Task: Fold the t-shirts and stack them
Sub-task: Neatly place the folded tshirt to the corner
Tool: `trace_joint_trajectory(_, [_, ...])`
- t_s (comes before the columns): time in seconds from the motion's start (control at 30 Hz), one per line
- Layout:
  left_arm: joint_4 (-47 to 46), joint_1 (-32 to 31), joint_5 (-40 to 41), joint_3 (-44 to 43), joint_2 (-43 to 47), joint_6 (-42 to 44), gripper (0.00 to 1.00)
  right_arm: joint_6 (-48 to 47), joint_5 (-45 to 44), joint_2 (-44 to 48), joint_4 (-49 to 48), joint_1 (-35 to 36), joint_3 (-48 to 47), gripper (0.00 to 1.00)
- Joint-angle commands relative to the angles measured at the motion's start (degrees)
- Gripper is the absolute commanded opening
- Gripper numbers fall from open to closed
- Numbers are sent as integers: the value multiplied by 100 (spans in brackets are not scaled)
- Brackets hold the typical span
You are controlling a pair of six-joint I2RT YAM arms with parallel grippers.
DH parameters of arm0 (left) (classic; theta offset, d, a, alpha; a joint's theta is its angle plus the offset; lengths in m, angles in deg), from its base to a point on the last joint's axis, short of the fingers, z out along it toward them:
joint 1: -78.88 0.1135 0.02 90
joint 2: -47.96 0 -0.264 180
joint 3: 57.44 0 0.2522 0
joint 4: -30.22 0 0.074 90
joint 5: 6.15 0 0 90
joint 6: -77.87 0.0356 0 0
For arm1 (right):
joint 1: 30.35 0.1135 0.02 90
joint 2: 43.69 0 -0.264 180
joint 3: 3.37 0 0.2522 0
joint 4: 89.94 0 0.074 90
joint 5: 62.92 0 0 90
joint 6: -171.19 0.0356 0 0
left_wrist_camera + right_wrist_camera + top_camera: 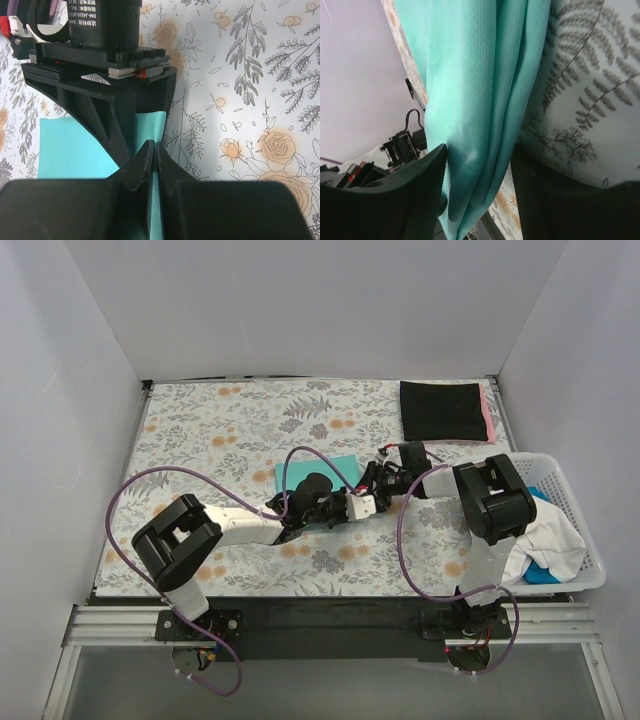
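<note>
The teal-green t-shirt (322,472) lies folded on the floral cloth at the table's middle. My left gripper (366,492) is at its right edge. In the left wrist view the jaws (152,148) are shut on a thin edge of the teal shirt (70,150). My right gripper (375,476) meets it from the right. In the right wrist view it (479,190) is closing on a thick bunched fold of the teal shirt (480,75). A folded black t-shirt (440,410) lies at the back right, with a pink one's edge (488,422) under it.
A white lattice basket (585,540) stands at the right edge, holding a white shirt (548,535) and a blue one (540,575). The grey-and-orange floral cloth (220,430) covers the table. Purple cables loop over both arms. White walls enclose three sides.
</note>
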Motion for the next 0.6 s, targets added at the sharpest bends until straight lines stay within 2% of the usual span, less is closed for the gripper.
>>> trace_joint_trajectory(0.0, [-21, 57, -123, -63, 400, -148, 0, 322, -803, -254, -503, 92, -78, 59])
trace_joint_trajectory(0.23, [14, 83, -158, -19, 471, -236, 0, 622, -1515, -517, -951, 101, -279, 45])
trace_joint_trajectory(0.43, [-3, 92, -193, 7, 479, -289, 0, 666, -1867, -808, -1031, 180, -622, 39])
trace_joint_trajectory(0.47, [-4, 101, -184, 7, 479, -289, 0, 657, -1894, -834, -1031, 197, -649, 35])
trace_joint_trajectory(0.53, [40, 101, -79, -19, 471, -332, 0, 509, -1876, -791, -1013, 224, -710, 13])
trace_joint_trajectory(0.57, [66, 127, -18, -28, 523, -376, 5, 394, -1902, -712, -996, 259, -798, 5])
